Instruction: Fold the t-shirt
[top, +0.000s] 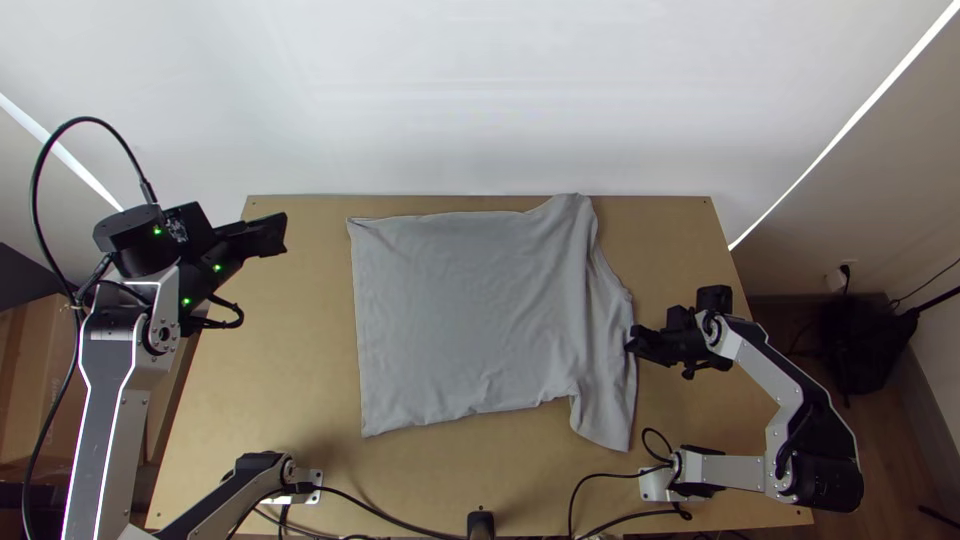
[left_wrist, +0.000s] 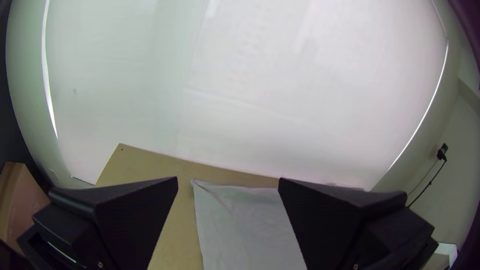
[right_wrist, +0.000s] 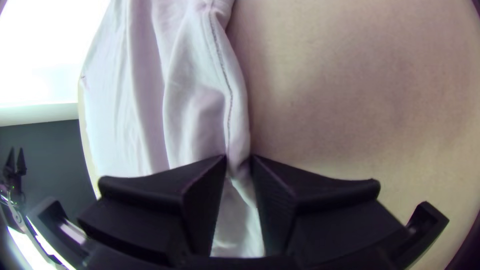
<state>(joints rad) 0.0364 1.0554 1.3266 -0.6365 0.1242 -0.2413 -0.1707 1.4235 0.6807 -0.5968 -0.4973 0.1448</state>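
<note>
On the flat light-wooden table (top: 290, 400), a grey cloth t-shirt (top: 460, 310) lies mostly spread. My black right gripper (top: 632, 343) pinches its right edge; my black left gripper (top: 278, 234) gapes near the table's far left corner, bare wood separating it from the shirt.

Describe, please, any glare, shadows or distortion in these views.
Top view: soft shadow on the table near the left arm's base; left wrist view: fisheye bows the light strip; right wrist view: washed-out white glare beyond the t-shirt.

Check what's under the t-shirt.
The wooden table, which shows on both sides of the t-shirt. The cloth covers the surface beneath it, so whether anything else lies there can't be seen.
</note>
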